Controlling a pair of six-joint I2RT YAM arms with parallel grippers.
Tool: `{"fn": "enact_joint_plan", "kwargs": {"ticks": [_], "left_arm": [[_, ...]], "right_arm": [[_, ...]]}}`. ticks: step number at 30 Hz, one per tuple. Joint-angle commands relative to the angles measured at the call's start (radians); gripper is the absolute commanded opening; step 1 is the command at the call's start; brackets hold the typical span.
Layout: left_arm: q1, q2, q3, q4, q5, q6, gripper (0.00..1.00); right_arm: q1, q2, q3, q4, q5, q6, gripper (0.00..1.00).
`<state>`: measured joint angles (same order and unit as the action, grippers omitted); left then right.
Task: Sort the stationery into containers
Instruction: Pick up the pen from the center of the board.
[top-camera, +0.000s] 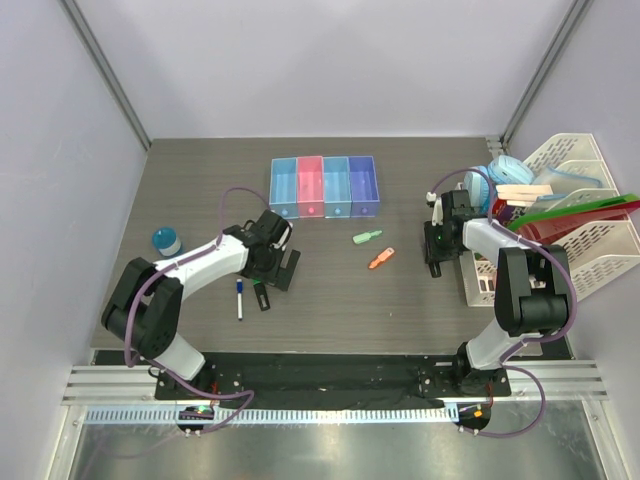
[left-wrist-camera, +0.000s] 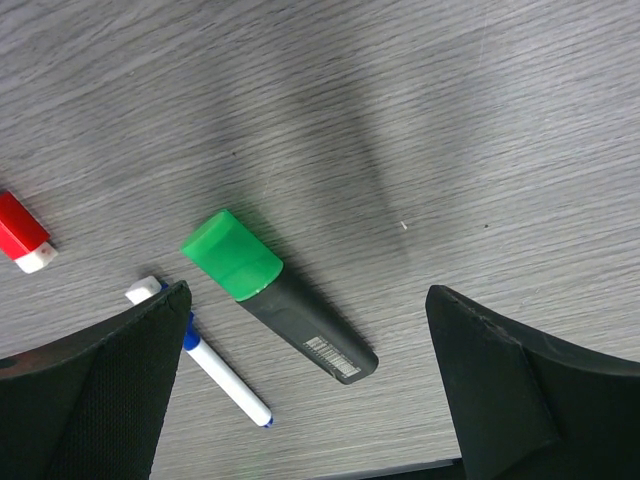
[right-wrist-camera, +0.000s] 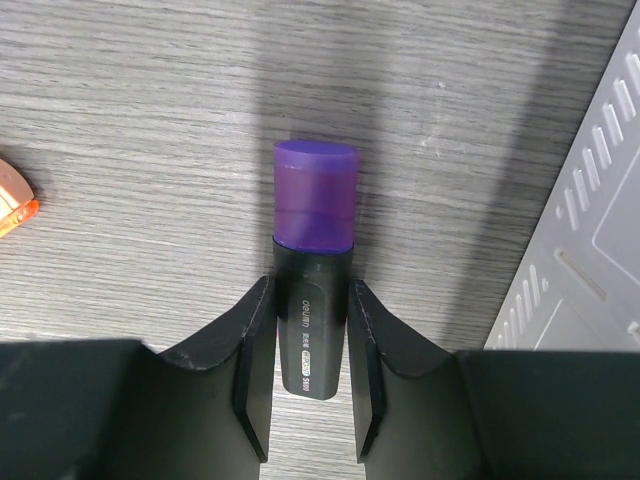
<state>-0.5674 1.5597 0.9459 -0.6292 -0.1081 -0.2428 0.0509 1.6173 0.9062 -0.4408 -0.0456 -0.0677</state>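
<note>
My right gripper (right-wrist-camera: 310, 288) is shut on the black body of a purple-capped highlighter (right-wrist-camera: 315, 215), one jaw against each side, the cap pointing away from me. In the top view this gripper (top-camera: 435, 262) is low over the table beside the white rack. My left gripper (left-wrist-camera: 308, 300) stands open above a black green-capped highlighter (left-wrist-camera: 280, 297), which lies slanted between the fingers without touching them. Beside it lie a white blue-capped marker (left-wrist-camera: 215, 372) and a red-capped one (left-wrist-camera: 22, 232). The containers (top-camera: 323, 187), a row of blue, pink, light blue and purple bins, stand at the back centre.
A green piece (top-camera: 366, 237) and an orange piece (top-camera: 381, 259) lie mid-table between the arms. A blue and white tub sits at the left. White mesh racks (top-camera: 590, 230) with books and folders fill the right side, close to my right gripper.
</note>
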Motion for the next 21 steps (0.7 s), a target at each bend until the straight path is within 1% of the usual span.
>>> {"fn": "enact_joint_plan", "kwargs": {"ticks": [1,6,13,16,17,18,19,21], "left_arm": [[-0.002,-0.020,-0.012,0.019,0.019,-0.041,1.00],[0.001,0.037,-0.018,0.026,0.051,-0.049,1.00],[0.004,0.088,-0.015,0.037,0.058,-0.053,1.00],[0.008,0.095,-0.015,0.039,0.065,-0.055,0.94],[0.008,0.102,-0.015,0.042,0.068,-0.053,0.84],[0.008,0.105,-0.016,0.046,0.073,-0.050,0.77],[0.008,0.108,-0.015,0.049,0.074,-0.046,0.60],[0.009,0.126,-0.003,0.040,0.084,-0.041,0.45]], "right_arm": [[0.001,-0.002,0.022,0.010,-0.008,0.014,0.11],[0.000,-0.011,0.022,0.014,-0.007,0.017,0.11],[0.000,-0.028,0.023,0.014,-0.010,0.019,0.11],[0.000,-0.034,0.025,0.014,-0.014,0.019,0.11],[0.001,-0.036,0.025,0.016,-0.014,0.019,0.11],[0.000,-0.034,0.025,0.016,-0.016,0.019,0.11],[0.000,-0.037,0.025,0.016,-0.016,0.019,0.11],[0.001,-0.037,0.023,0.014,-0.013,0.019,0.11]]}}
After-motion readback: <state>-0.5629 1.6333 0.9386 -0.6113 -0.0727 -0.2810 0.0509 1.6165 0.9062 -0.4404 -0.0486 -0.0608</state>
